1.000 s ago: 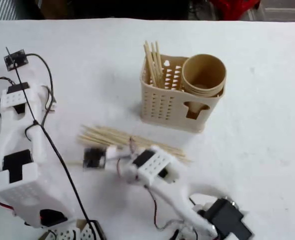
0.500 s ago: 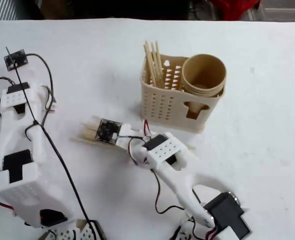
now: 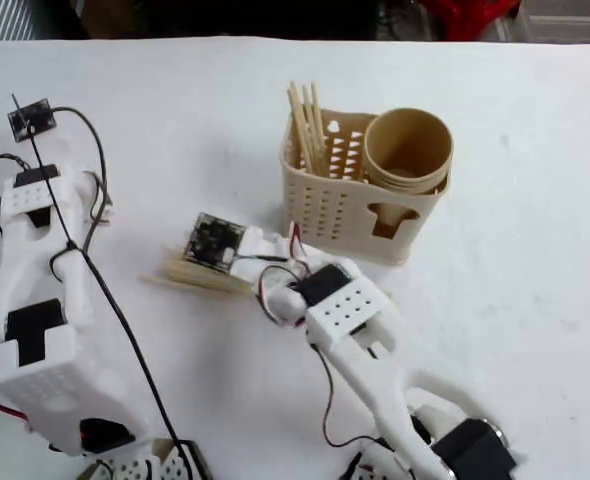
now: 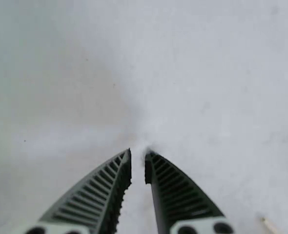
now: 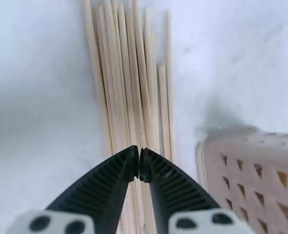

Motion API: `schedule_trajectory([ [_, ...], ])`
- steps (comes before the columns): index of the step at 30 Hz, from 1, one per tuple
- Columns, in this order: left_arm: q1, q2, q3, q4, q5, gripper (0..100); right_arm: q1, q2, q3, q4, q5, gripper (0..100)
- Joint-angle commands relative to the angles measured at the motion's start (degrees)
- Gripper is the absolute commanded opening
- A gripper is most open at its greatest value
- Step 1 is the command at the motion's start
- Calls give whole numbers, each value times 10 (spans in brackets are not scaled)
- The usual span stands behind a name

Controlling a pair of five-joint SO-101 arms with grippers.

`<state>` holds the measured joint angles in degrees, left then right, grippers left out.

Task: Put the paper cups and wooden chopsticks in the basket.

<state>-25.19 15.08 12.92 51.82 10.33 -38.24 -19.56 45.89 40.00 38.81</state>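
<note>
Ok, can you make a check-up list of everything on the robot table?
Surface: white table, plain.
Job's things: basket upright; paper cups stacked inside it; standing chopsticks also inside it; loose chopsticks lying flat on the table beside it.
Clutter: nothing seen.
Grippers: right gripper shut, just above the loose chopsticks; left gripper shut, over bare table.
Cables: black cable along the left arm; thin wires on the right arm.
Surroundings: dark room past the table's far edge, with something red.
</note>
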Motion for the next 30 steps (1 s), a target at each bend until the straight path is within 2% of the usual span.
schedule_trajectory([
  [1, -1, -5, -6, -4, 5, 72, -21, 82, -75, 1, -8, 122],
  [6, 0, -5, -7, -4, 5, 72, -17, 196, -124, -6, -4, 95],
  [11, 0, -5, -7, -4, 5, 72, -16, 222, -131, -6, -4, 87],
  [16, 0, -6, -7, -2, 5, 72, 4, 220, -131, -1, -4, 82],
  [20, 0, -6, -6, -3, 5, 72, 24, 218, -130, -1, -8, 12],
  [30, 0, -5, -7, -4, 5, 72, 24, 116, -105, 38, -21, 22],
])
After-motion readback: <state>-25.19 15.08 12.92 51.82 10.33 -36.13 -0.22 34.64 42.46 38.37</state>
